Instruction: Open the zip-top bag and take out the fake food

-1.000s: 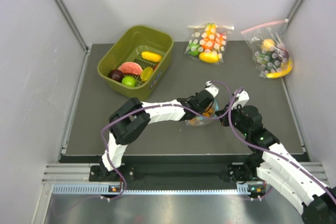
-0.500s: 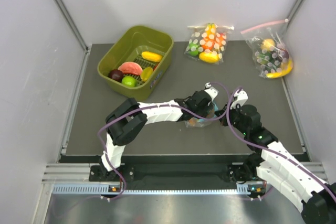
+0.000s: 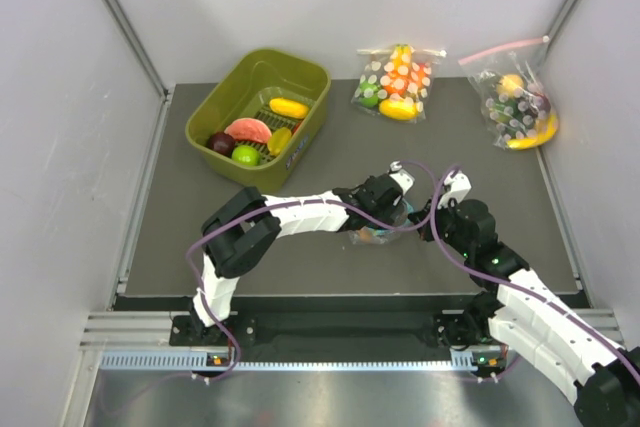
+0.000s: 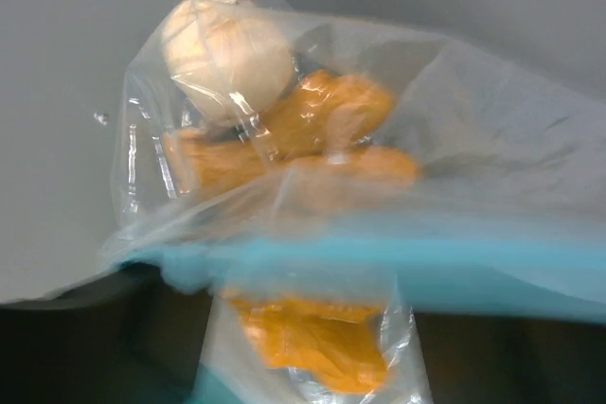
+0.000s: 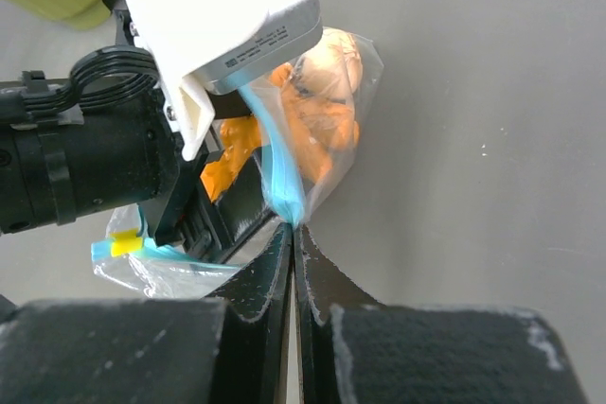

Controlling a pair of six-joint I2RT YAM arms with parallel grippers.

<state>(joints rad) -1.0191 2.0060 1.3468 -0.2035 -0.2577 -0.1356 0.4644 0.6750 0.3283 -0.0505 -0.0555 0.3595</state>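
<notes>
The zip-top bag (image 3: pixel 377 234) lies mid-table, clear with a light-blue zip strip (image 4: pixel 445 276). Inside it are orange fake food pieces (image 4: pixel 331 120) and a pale round piece (image 4: pixel 222 40). My right gripper (image 5: pixel 295 232) is shut on the end of the blue strip (image 5: pixel 281 182). My left gripper (image 3: pixel 390 207) hangs right over the bag's mouth, its jaws spread wide. An orange piece (image 4: pixel 317 342) wrapped in plastic sits loosely between them. It also shows in the right wrist view as an orange piece (image 5: pixel 232 150) between the left fingers.
An olive bin (image 3: pixel 303 75) holding toy fruit stands at the back left. Two white-dotted bags with pink strips lie at the back, one in the middle (image 3: pixel 398 82) and one at the right (image 3: pixel 520 107). Grey walls close in both sides.
My left gripper has opened from nearly closed and dropped a little towards the bag. The orange piece it held up has sunk with the bag. The right gripper has kept its pinch.
</notes>
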